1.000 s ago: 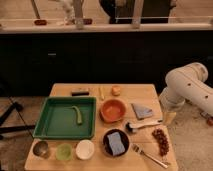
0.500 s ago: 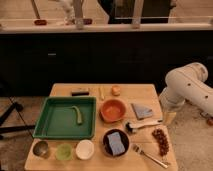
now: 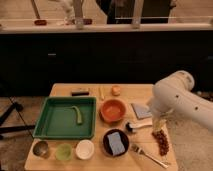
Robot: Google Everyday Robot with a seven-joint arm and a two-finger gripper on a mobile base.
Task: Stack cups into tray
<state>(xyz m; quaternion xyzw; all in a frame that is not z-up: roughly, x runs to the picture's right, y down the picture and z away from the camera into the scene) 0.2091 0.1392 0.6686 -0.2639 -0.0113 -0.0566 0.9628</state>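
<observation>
Cups [image 3: 64,151] are being seen sitting in a row just in front of the tray [image 3: 54,120], with the gripper [image 3: 159,123] being held wide and empty over on the right, so the black bowl [image 3: 116,142] is probably being risked on any reach across.

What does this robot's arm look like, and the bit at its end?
The arm is smooth, glossy white, thick and tubular, with a big rounded bulge like an elbow. No cables show. The gripper at its narrower end, above the right side of the light wooden table, looks paler, cream-coloured; its finer details are too small to make out.
</observation>
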